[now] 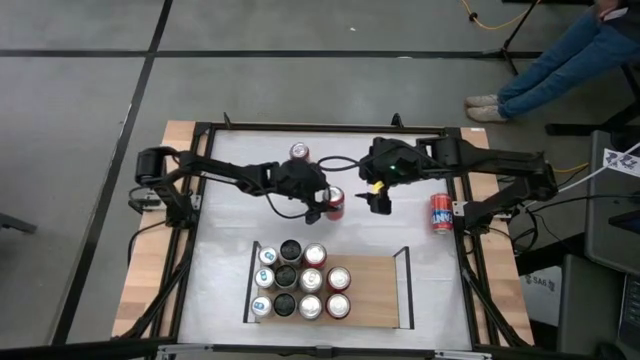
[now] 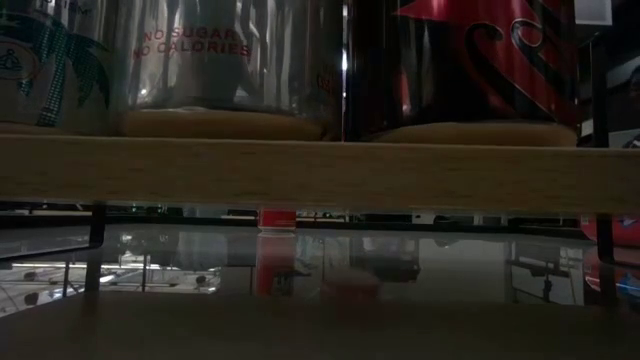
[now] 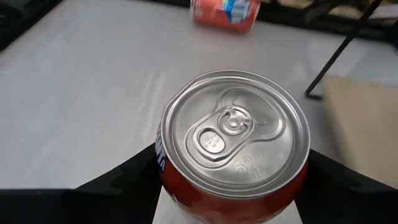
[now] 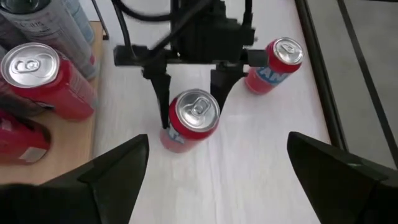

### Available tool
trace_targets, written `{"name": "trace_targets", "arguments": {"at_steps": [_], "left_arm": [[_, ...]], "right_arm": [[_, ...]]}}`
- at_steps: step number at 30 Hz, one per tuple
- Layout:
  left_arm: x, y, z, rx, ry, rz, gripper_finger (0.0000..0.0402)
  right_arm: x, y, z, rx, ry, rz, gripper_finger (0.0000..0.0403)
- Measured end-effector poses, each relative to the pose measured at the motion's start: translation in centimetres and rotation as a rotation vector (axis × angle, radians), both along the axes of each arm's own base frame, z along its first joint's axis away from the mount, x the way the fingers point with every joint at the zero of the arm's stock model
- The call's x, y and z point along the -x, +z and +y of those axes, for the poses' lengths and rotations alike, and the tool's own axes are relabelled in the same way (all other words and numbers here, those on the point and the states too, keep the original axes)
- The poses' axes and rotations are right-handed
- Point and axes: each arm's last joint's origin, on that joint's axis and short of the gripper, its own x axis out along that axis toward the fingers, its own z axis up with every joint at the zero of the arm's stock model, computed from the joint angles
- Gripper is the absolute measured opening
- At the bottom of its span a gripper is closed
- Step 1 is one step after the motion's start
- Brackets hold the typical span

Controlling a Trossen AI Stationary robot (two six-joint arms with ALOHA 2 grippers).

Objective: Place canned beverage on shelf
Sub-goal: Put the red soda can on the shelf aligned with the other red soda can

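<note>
White tabletop (image 1: 225,215): right wrist view shows left gripper (image 4: 191,84) jaws grasping can (image 4: 193,120); right gripper (image 1: 378,204) released.

held can (image 3: 233,155): you see a red body, silver lid
left gripper (image 1: 322,205): black
right gripper (image 1: 378,203): black, yellow spot behind it
lying can (image 1: 441,213), right of the held can: red, blue-and-white lettering
shelf (image 1: 372,290): light wood, black rails
shelf cans (image 1: 300,280): red, black, pale blue-and-white
tabletop (image 1: 225,215): white, black frame
</note>
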Motion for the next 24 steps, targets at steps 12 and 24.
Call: {"name": "trace_targets", "arguments": {"at_steps": [12, 24], "left_arm": [[0.0, -1.0, 0.3, -0.158, 0.027, 0.075, 0.0297], [0.2, -1.5, 0.3, -0.153, 0.026, 0.128, 0.0300]], "right_arm": [[-0.5, -0.6, 0.0, 0.000, 0.001, 0.023, 0.0372], [-1.4, -1.5, 0.0, 0.001, 0.004, 0.062, 0.0372]]}}
